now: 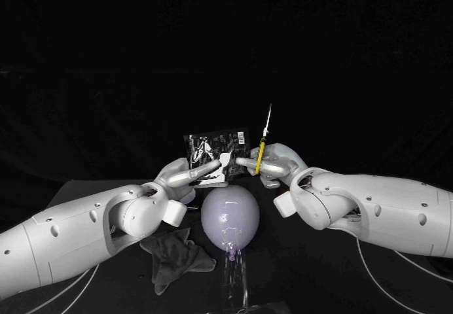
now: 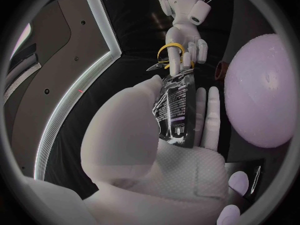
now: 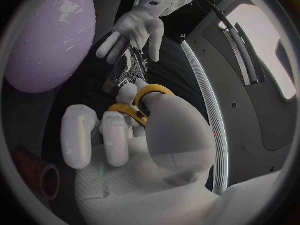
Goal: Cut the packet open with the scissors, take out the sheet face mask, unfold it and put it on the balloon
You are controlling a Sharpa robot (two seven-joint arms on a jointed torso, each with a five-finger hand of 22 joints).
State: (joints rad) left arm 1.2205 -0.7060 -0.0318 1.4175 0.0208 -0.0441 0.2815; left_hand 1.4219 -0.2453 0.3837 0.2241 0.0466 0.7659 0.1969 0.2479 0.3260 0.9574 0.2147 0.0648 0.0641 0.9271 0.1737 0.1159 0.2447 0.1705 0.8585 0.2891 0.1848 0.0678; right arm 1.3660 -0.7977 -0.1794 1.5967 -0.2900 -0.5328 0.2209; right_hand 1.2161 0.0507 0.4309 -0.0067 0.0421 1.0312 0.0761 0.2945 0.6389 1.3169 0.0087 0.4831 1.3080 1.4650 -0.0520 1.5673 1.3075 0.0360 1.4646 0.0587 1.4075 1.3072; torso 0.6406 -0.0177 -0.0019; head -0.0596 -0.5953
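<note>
1. The packet (image 1: 213,155) is dark and glossy, with lines of pale print too small to read; it is held upright in the air above the balloon (image 1: 231,218).
2. The left hand (image 1: 184,174) pinches the packet's lower part between thumb and fingers.
3. The right hand (image 1: 275,163) grips the scissors (image 1: 262,145) by their yellow handles; the blades point up just beside the packet's right edge.
4. A dark cloth (image 1: 175,256) lies on the table (image 1: 311,275) beside the pale lilac balloon; both arms flank the balloon.
</note>
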